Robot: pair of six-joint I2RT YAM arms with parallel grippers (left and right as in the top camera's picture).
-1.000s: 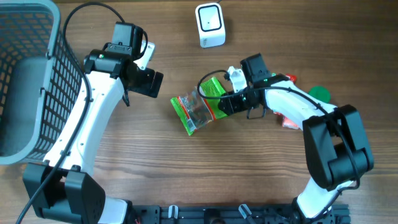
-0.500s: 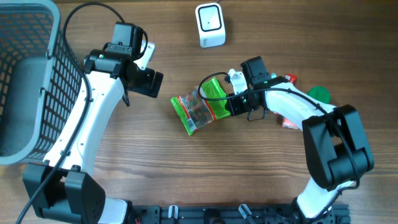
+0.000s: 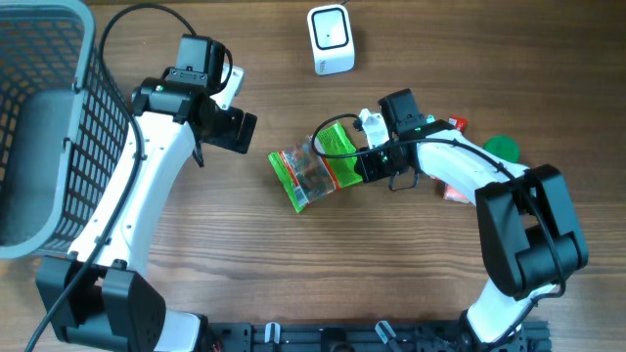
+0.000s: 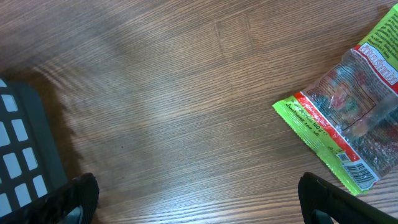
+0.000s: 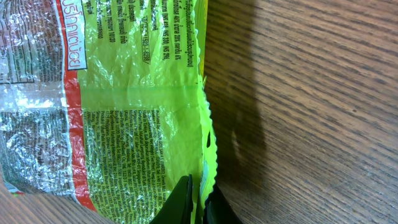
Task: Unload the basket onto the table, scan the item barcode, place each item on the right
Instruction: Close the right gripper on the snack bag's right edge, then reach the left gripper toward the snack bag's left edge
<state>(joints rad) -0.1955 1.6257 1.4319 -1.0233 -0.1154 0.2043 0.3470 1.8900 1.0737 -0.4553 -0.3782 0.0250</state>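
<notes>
Right gripper (image 5: 198, 199) just pinched packet (image 3: 308, 171) edge, table (image 3: 245, 284) centre; hold seemingly thin. Left gripper (image 4: 199, 206) spread, empty. Scanner (image 3: 331, 39) next.

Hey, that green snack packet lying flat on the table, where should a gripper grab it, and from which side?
Grip the green snack packet by its thin crimped end seal, coming in low from the end facing the right arm. The packet lies flat, so its body offers little to pinch, while that seal slips between two fingers. The right gripper is shut on that edge.
</notes>
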